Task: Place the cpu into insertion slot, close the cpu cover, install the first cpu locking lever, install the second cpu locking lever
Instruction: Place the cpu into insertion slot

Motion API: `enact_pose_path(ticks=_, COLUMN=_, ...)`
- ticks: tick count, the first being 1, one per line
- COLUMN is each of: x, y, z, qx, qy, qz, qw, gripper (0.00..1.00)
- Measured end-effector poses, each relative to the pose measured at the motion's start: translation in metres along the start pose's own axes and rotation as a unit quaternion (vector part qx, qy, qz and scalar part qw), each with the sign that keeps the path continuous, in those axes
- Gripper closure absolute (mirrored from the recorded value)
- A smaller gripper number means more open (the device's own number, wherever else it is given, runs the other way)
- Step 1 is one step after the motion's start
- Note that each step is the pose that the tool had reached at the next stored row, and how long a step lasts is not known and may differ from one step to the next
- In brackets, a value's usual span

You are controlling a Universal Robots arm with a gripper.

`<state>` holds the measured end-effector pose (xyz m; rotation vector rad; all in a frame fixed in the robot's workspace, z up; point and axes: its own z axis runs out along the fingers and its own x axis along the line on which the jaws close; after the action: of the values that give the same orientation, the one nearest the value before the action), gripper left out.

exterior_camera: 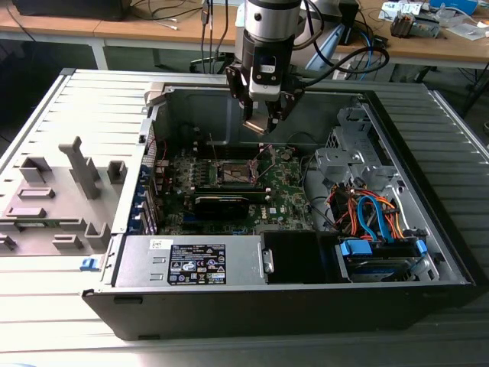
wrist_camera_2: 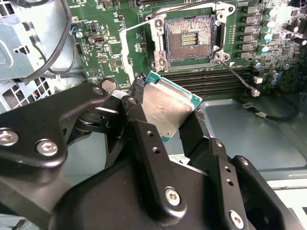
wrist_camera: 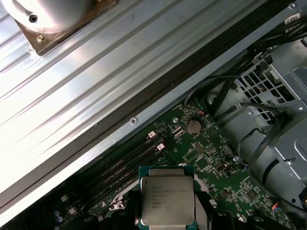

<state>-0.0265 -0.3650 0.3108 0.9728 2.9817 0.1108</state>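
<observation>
Ribbed grey tabletop (exterior_camera: 46, 321) carries the open case (exterior_camera: 306, 306); I see my jaws clamped on the cpu (wrist_camera_2: 168, 108), holding it above the board (wrist_camera_2: 110, 43), apart from the bare slot (wrist_camera_2: 189, 38)

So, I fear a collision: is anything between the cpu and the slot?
Nothing visible. In the second wrist view the gripper holds the cpu tilted, apart from the slot, whose dark centre lies bare. A thin rod runs off from the slot's corner, not across it.

No print is legible: faint etched lines on the cpu (wrist_camera: 168, 201) in the first wrist view; blurred power-supply label (exterior_camera: 197, 269), lower middle of the exterior view.
</observation>
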Motion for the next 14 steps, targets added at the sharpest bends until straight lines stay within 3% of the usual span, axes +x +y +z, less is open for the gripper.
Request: enact_pose_path(ticks=14, x=0.0000, y=0.0000, z=0.0004, qx=-0.0001, qy=-0.0003, qz=0.004, qw=0.99999, gripper=0.45)
